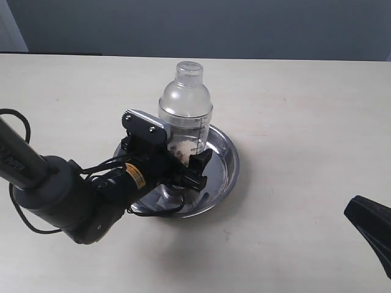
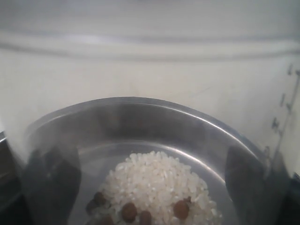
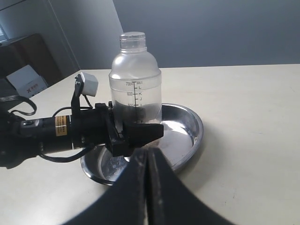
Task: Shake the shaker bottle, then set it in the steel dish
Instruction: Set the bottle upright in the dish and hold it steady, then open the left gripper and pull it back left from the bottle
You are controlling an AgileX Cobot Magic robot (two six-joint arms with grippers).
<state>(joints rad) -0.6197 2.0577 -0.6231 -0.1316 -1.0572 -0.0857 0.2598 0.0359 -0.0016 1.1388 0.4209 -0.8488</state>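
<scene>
Your bottle [image 1: 186, 110] stands upright inside the dish [image 1: 229, 165], its long axis vertical. The domed top and small round cap point straight up, and the base rests on the dish's flat bottom, toward the far side of the pan. In the right wrist view the printed scale [image 3: 136, 93] runs up the side of the bottle [image 3: 136, 84]. A low heap of white grains with a few brown bits [image 2: 154, 183] lies at the bottom, seen through the clear wall in the left wrist view.

You have one bottle and one dish [image 3: 192, 126], both on the pale table [image 1: 305, 91].

Your left gripper [image 1: 177, 159] reaches in low over the dish's near rim. Its jaws are closed on the bottle's lower body, one finger on each side. From the other arm's camera the left gripper [image 3: 133, 133] lies roughly level, across the front of the bottle's base.

Your right gripper [image 3: 147, 159] has its two fingers pressed together with nothing between them. It sits well apart from the dish, at the right edge of the exterior view [image 1: 366, 220].
</scene>
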